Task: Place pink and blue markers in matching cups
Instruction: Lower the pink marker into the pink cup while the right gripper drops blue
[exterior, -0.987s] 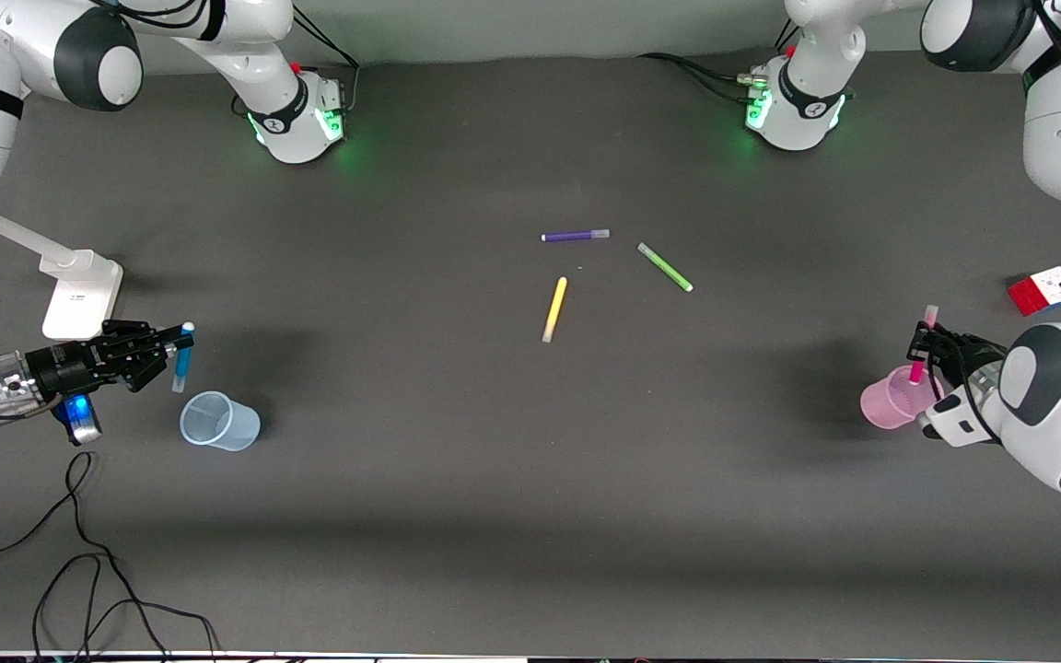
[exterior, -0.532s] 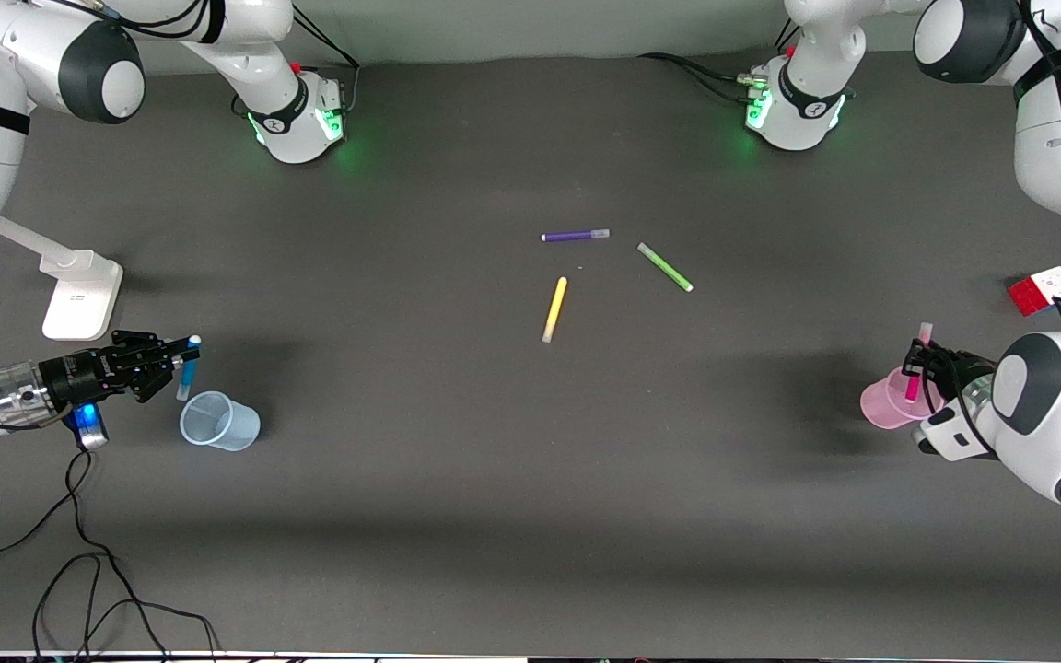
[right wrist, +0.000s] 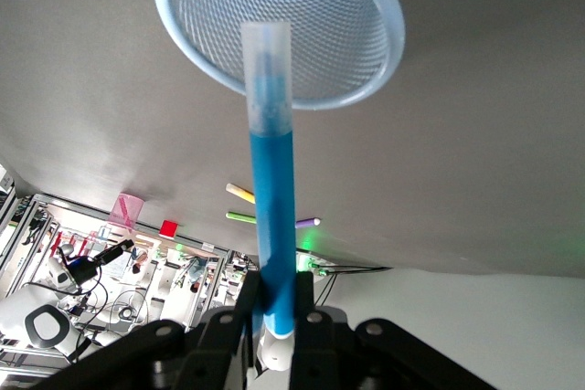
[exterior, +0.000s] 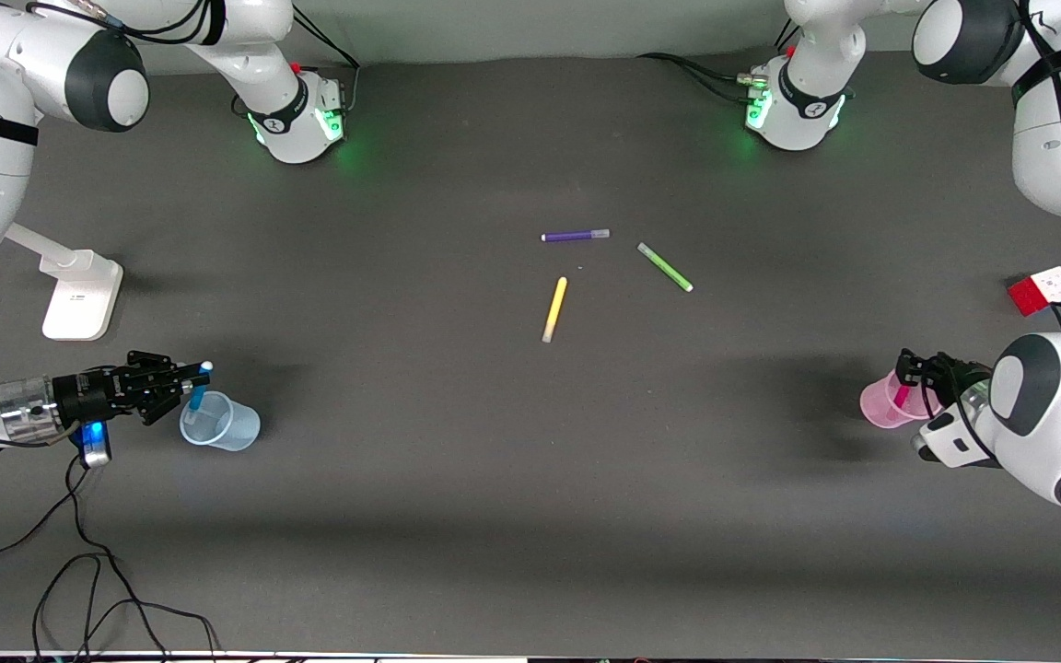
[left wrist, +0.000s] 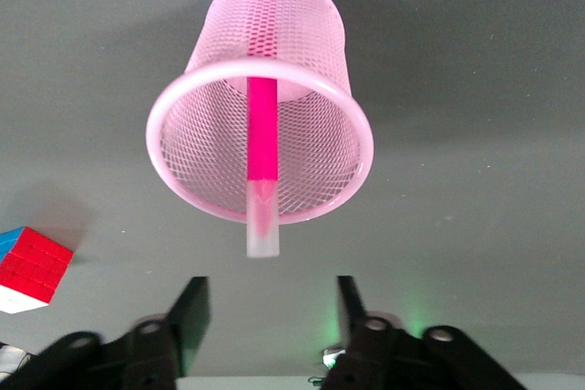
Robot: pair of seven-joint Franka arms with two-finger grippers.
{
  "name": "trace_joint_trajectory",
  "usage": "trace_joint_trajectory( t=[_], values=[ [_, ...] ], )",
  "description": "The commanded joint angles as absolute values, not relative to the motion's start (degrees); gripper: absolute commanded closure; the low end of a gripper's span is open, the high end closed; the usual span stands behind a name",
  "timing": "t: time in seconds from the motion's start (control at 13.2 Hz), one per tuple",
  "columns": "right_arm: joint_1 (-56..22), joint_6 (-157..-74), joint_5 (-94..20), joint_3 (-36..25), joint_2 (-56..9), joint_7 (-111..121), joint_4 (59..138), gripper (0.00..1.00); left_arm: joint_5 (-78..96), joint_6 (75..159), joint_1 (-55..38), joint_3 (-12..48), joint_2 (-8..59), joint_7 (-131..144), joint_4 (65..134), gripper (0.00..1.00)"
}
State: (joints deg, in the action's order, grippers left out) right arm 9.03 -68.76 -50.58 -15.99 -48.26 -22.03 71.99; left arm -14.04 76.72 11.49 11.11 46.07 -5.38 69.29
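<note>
Bright blue felt-tip marker [right wrist: 271,198], gripped by the right hand [exterior: 182,380], hangs upright, its greyish cap at the pale blue mesh cup's [exterior: 220,423] rim. The left hand [left wrist: 267,303] is open over the pale pink mesh cup [left wrist: 260,148], with the magenta-pink marker [left wrist: 261,148] standing free inside.

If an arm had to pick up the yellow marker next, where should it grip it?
Grip the yellow marker at mid-barrel, coming straight down from above. It lies flat on the table, apart from the other markers, so fingers can close across its thin width.

Five markers: one blue marker [exterior: 196,396], one pink marker [exterior: 901,396], one purple [exterior: 575,236], one green [exterior: 665,267], one yellow [exterior: 554,309], two mesh cups: one blue cup [exterior: 222,424], one pink cup [exterior: 885,403], one colour cube [exterior: 1043,290], two robot arms
</note>
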Motion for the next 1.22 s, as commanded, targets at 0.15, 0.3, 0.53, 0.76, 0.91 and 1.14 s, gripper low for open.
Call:
trace_joint_trajectory(
  t=[0.15, 0.3, 0.53, 0.76, 0.91, 1.14],
  values=[
    [9.05, -70.57, -52.65, -16.00, -50.18, -21.01, 71.02, 1.00, -14.94, 73.57, 10.90, 10.90, 46.23, -3.01, 61.98, 0.00],
    [9.05, -71.27, -52.65, -15.91, -50.80, -21.01, 70.93, 1.00, -14.50, 71.56, 10.81, 11.25, 44.13, 0.43, 61.70, 0.00],
    [9.05, -72.24, -53.96, -15.82, -51.50, -21.01, 70.93, 1.00, -11.97, 70.58, 11.78, 12.13, 38.78, 0.26, 62.92, 0.00],
    [9.05, -72.25, -53.96, -15.82, -51.59, -21.01, 70.93, 0.99, -10.64, 75.12, 11.51, 12.30, 28.78, 0.26, 71.77, 0.00],
    [9.05, -72.33, -53.88, -15.82, -51.77, -20.92, 71.01, 0.77, -8.01, 79.17, 11.95, 12.30, 22.27, 0.09, 78.89, 0.00],
    [9.05, -72.25, -53.88, -15.82, -51.86, -21.09, 70.93, 0.66, -5.29, 83.57, 13.53, 12.22, 14.61, -4.56, 86.02, 0.00]
  ],
)
